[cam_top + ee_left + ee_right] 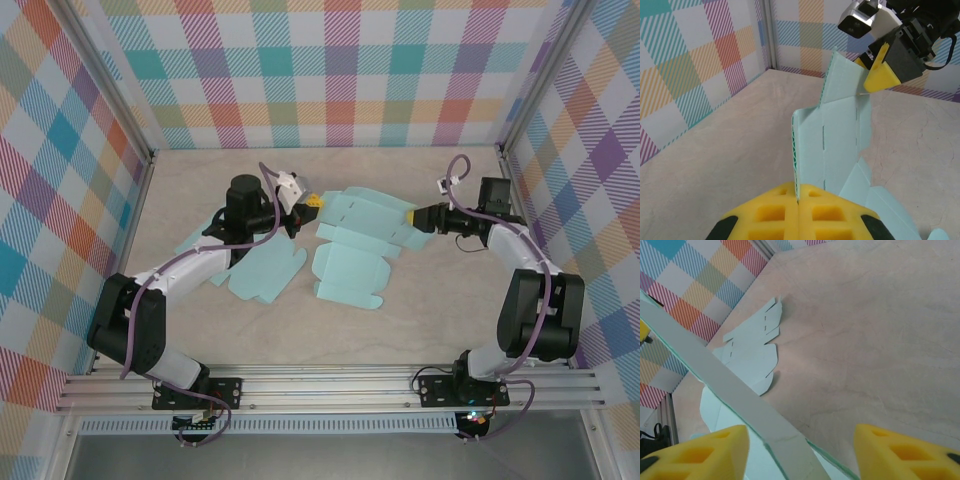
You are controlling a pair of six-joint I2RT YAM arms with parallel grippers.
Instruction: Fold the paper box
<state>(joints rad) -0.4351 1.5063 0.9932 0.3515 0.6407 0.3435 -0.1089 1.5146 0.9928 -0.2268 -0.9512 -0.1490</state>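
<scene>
The paper box is a pale blue die-cut sheet, partly lifted off the middle of the table. My left gripper is shut on its left edge; in the left wrist view the yellow fingertips pinch the thin upright panel. My right gripper sits at the sheet's right end and appears as a yellow tip against the raised flap. In the right wrist view its jaws stand apart, and a grey-blue strip of the box runs between them nearer the left finger.
A second flat blue sheet lies on the table under my left arm, and it shows again as a blank on the beige table. Checked walls close in the back and both sides. A metal rail runs along the near edge.
</scene>
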